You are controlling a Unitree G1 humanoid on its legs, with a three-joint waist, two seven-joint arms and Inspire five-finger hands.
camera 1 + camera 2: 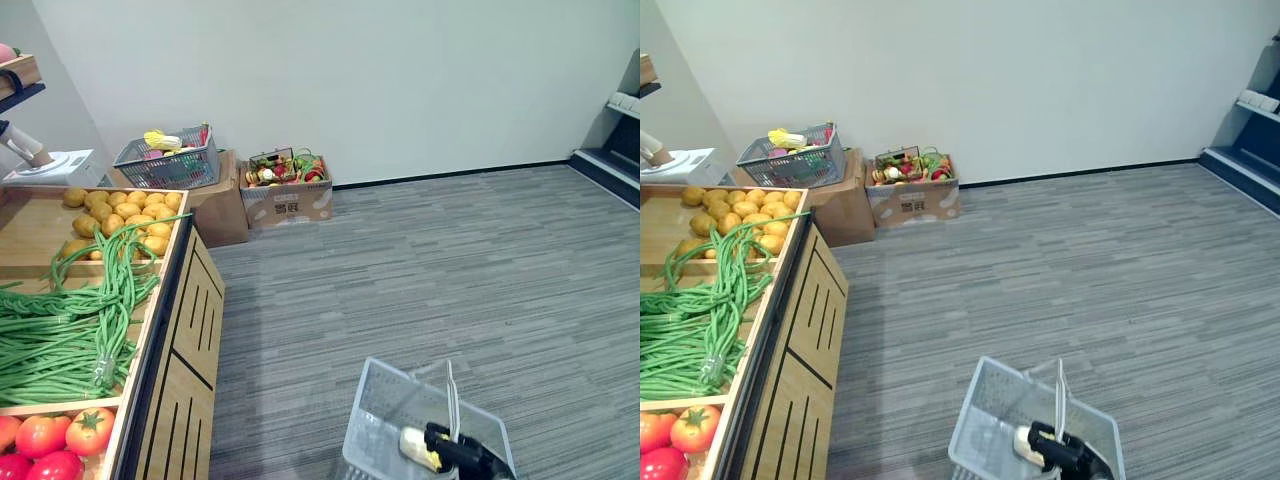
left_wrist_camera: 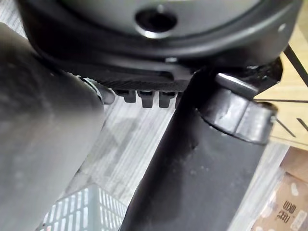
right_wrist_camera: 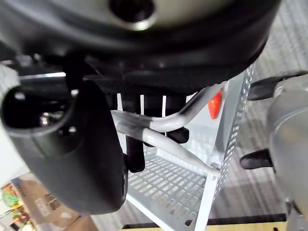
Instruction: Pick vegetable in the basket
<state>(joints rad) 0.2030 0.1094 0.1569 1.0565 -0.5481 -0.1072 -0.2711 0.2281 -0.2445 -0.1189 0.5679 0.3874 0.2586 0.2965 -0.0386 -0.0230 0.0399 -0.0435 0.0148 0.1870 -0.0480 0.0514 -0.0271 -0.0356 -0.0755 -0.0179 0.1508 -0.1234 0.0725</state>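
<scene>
Long green beans (image 1: pixel 62 335) lie across the wooden produce stand (image 1: pixel 185 340) at the left. Red tomatoes (image 1: pixel 55 440) sit in the near bin and yellow round fruit (image 1: pixel 120 212) in the far bin. A white plastic basket (image 1: pixel 385 410) hangs low at the right of the stand, above the carpet. My right hand (image 1: pixel 465 452) is shut on its handle. In the right wrist view its fingers (image 3: pixel 135 144) curl round the pale handle bars (image 3: pixel 168 122). My left hand (image 2: pixel 202 159) hangs beside the basket (image 2: pixel 82 211), fingers relaxed and holding nothing.
A grey wire basket (image 1: pixel 170 160) of goods sits on a cardboard box by the back wall. Beside it is a box of mixed produce (image 1: pixel 287 185). A white scale (image 1: pixel 55 165) stands behind the stand. Grey carpet (image 1: pixel 430 270) stretches right toward a dark shelf base (image 1: pixel 612 175).
</scene>
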